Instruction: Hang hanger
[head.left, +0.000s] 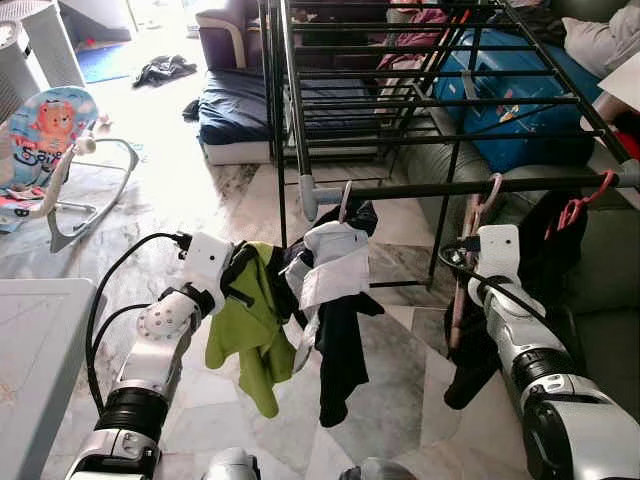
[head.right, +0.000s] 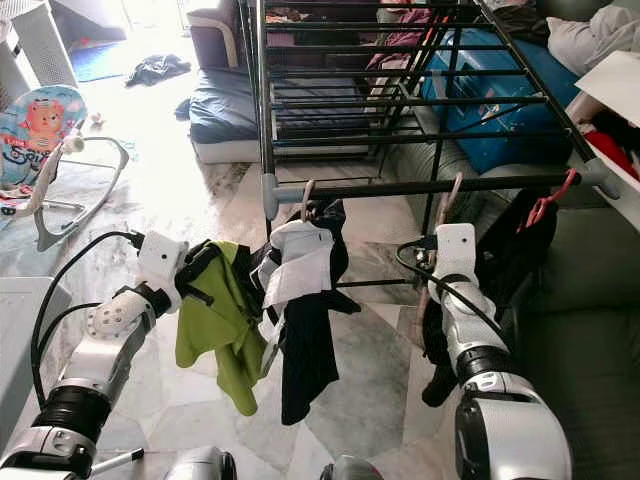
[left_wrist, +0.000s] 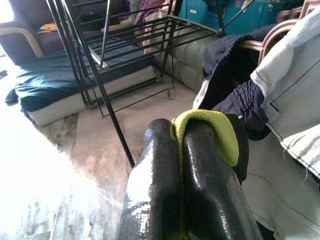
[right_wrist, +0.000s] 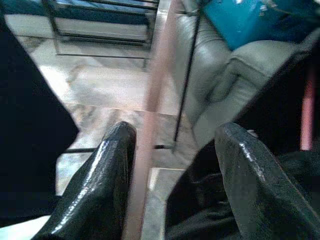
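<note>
Hangers on the rack's front rail, both tools at the clothes.

The left tool is pinched shut on the green shirt, which droops just left of the white-and-black clothes on a hanger hooked over the rail. The right tool stands open around a pink hanger under the rail. The cloth looks soft, light and slippery; the stiff hanger neck is likely the surest hold.
</note>
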